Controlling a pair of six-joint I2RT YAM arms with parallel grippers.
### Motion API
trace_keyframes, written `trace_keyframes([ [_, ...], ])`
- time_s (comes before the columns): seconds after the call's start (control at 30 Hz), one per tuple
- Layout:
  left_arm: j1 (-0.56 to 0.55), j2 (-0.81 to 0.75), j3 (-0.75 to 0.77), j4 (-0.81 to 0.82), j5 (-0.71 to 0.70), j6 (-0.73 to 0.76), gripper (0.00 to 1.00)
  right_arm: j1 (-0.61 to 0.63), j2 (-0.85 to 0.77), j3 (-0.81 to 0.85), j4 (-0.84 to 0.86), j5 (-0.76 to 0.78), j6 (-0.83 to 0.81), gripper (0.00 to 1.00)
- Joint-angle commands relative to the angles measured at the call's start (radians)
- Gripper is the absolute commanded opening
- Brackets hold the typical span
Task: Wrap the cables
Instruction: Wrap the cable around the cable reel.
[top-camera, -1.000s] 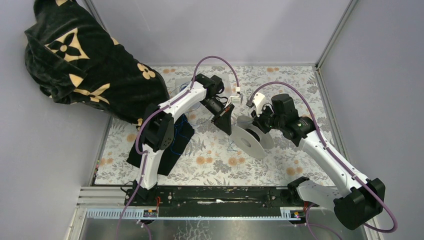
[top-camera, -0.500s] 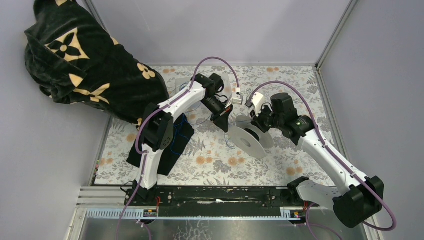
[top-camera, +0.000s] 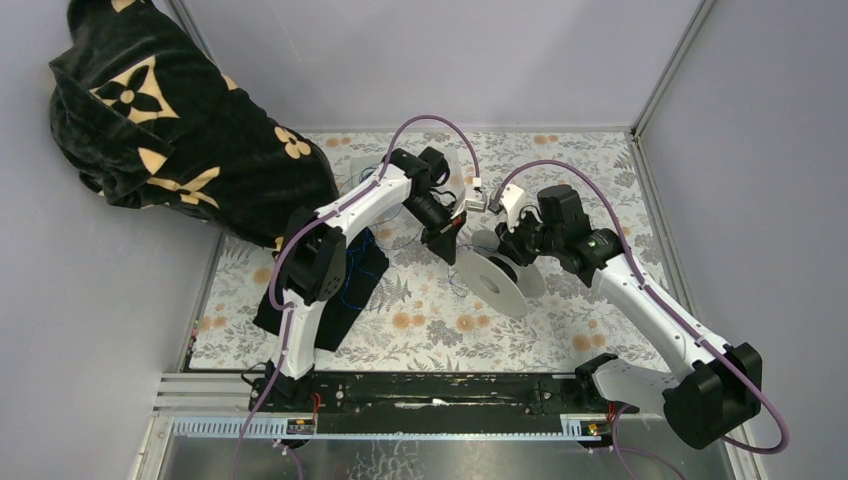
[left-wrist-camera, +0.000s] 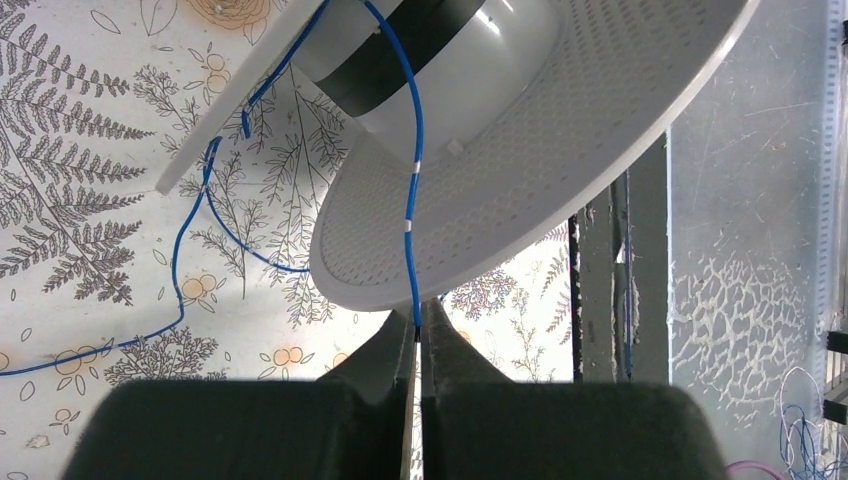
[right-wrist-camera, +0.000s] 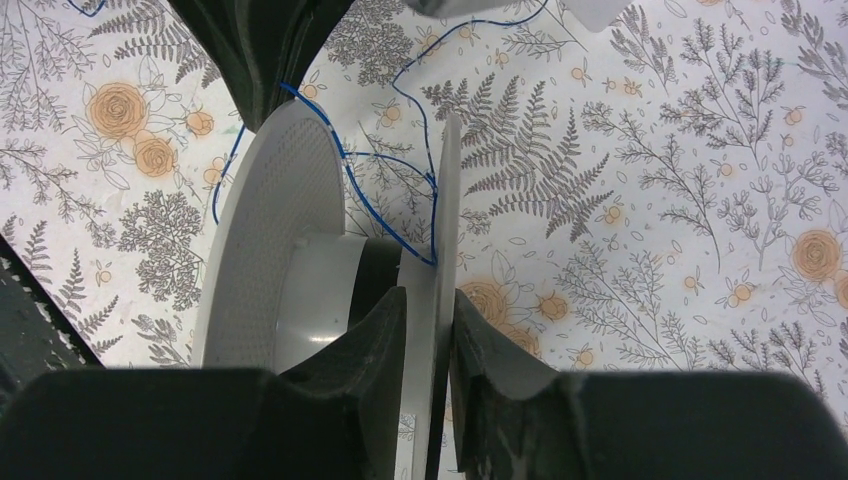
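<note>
While the left gripper (left-wrist-camera: 417, 335) stands fully closed, pinching the blue cable (left-wrist-camera: 416, 190) that climbs over the white spool (left-wrist-camera: 560, 140) to its hub, the right gripper (right-wrist-camera: 428, 315) straddles one flange; whether it clamps, I cannot tell.

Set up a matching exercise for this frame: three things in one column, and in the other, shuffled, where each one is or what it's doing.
Things:
1. left pincer
2. right pincer
3. black patterned cloth

Places or states:
A. heaped at the far left of the scene
B. straddling a flange of the white spool
C. pinching the blue cable

Pairs: 1-C, 2-B, 3-A.
</note>
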Motion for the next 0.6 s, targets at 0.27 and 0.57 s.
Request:
trace_keyframes([
  [0.27, -0.029, -0.051, 0.007, 0.038, -0.013, 0.025, 0.0, 0.006, 0.012, 0.017, 0.007, -0.071, 0.036, 0.31],
  [0.57, -0.052, -0.071, 0.069, 0.024, -0.042, 0.119, 0.0, 0.005, 0.001, 0.057, -0.02, -0.009, 0.066, 0.4],
])
